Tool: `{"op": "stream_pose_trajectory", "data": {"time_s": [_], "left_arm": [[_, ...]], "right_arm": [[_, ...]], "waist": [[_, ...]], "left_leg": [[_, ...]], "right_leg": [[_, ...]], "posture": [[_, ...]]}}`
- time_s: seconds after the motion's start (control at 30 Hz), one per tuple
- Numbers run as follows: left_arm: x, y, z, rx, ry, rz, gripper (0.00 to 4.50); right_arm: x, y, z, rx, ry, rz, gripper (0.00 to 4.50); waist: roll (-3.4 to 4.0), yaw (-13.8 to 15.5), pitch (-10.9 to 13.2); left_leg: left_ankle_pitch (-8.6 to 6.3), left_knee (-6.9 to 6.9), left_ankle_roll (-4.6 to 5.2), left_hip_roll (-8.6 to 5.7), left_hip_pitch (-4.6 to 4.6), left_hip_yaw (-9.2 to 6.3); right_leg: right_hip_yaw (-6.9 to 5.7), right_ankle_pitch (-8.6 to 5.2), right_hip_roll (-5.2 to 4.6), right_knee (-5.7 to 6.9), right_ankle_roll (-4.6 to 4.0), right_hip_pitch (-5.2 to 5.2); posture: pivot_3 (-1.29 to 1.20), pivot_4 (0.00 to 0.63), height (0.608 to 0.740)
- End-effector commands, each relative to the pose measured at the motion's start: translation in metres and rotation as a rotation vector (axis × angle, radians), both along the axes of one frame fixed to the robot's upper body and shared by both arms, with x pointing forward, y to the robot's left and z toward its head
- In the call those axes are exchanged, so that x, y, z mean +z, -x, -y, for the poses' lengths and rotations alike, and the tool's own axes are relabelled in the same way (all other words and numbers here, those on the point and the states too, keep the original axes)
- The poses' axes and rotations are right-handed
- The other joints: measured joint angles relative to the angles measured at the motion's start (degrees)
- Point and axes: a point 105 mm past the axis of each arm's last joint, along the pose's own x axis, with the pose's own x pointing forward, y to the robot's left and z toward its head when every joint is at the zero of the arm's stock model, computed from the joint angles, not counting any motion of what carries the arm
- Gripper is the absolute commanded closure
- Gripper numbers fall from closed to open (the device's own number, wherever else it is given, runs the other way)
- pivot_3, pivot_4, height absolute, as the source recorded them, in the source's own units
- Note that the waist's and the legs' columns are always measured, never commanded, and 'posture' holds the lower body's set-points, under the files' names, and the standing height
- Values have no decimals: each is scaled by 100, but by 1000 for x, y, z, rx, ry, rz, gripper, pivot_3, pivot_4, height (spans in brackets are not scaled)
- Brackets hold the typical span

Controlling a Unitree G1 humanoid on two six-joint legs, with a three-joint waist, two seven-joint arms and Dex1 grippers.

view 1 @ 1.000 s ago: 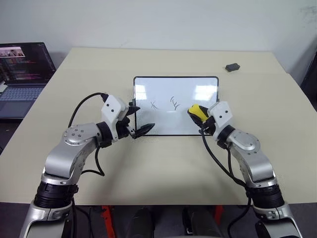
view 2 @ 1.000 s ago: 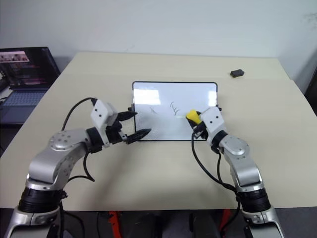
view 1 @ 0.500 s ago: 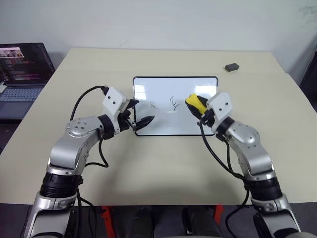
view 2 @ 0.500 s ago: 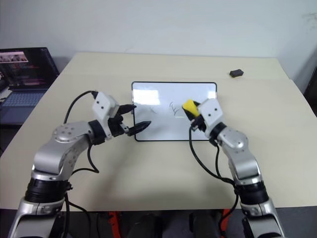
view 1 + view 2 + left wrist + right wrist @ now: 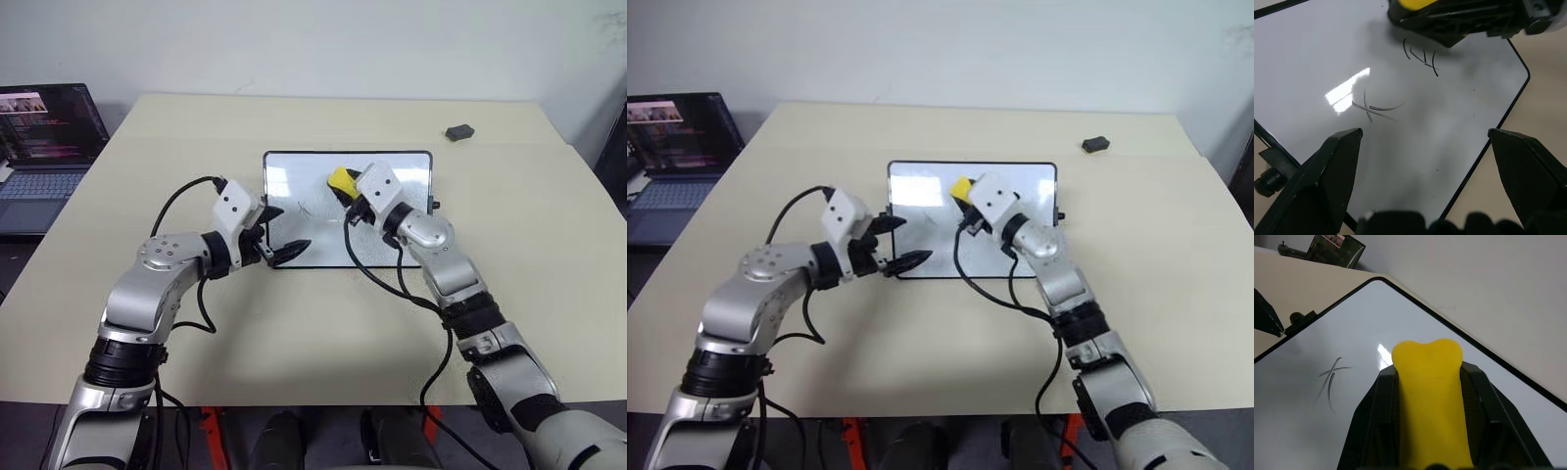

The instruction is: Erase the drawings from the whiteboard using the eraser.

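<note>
The beige tabletop [image 5: 323,313] carried the whiteboard [image 5: 392,166], lying flat near its middle. A laptop [image 5: 44,147] sat off the tabletop's left edge, and a small dark lump [image 5: 459,131] lay near the far right corner. The left claw [image 5: 276,233] hovered at the whiteboard's near left corner, fingers spread wide with nothing between them. The right claw [image 5: 345,188] was clamped on the yellow eraser [image 5: 340,179], held over the whiteboard's upper middle. Two drawings [image 5: 1420,58] showed on the whiteboard: an x-like mark [image 5: 1374,106] and a squiggle just beside the eraser.
</note>
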Motion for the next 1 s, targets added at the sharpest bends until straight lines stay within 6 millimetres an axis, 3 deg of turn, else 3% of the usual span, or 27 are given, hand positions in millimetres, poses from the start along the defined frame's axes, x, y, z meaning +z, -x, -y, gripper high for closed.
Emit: {"op": "stream_pose_trajectory", "data": {"time_s": [0.03,0.23,0.43,0.53,0.83,1.0], "left_arm": [[13,4,1,-27,-10,42,0],[11,6,-1,-23,-17,33,0],[11,5,-4,-1,-15,33,0],[10,5,-5,5,-14,31,0],[-1,7,-28,57,-41,-10,0],[-4,9,-29,47,-51,-17,0]], "right_arm": [[5,-6,-4,-4,19,15,3216],[-23,-5,-3,3,64,-126,3216],[-87,16,8,38,222,-338,3216],[-91,22,9,55,243,-356,3217],[23,37,-9,157,38,1,3218],[52,25,1,69,-8,106,3218]], "waist": [[0,-1,0],[0,-10,-1],[-2,-5,-8],[-2,-4,-11],[1,-10,-3],[1,-2,-3]], "left_leg": [[0,0,0,0,0,0],[0,3,1,1,5,1],[-1,2,2,0,48,2],[-1,10,3,-2,61,3],[8,10,2,-1,57,1],[7,3,2,1,41,1]], "right_leg": [[0,0,0,0,0,0],[1,1,0,6,0,2],[3,1,0,12,-1,37],[5,3,0,30,0,44],[5,4,2,66,-5,22],[1,4,1,27,-5,21]], "posture": [[0,150,740],[0,150,740],[0,150,740],[0,150,740],[0,150,740],[0,150,740]]}}
